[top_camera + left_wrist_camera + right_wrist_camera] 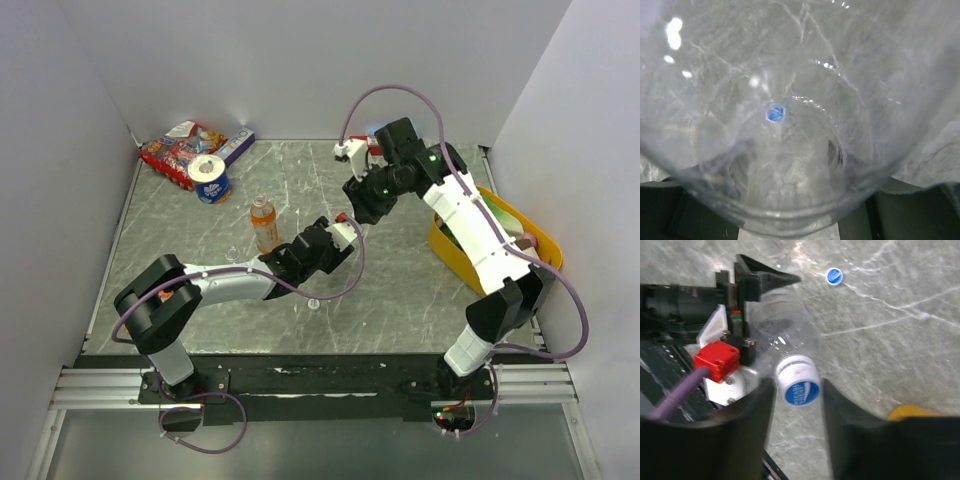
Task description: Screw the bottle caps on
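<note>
Clear plastic bottle (790, 332), clamped tight in left fingers (761, 276) over counter (890, 315), points its white-blue cap (797, 381) betw. right fingers (765, 412), which sit close either side; can't tell if they pinch it. Risk: cap cross-threads, or fingers slip round it, if axes aren't lined up.

Bright even light; blurry left-wrist view.
</note>
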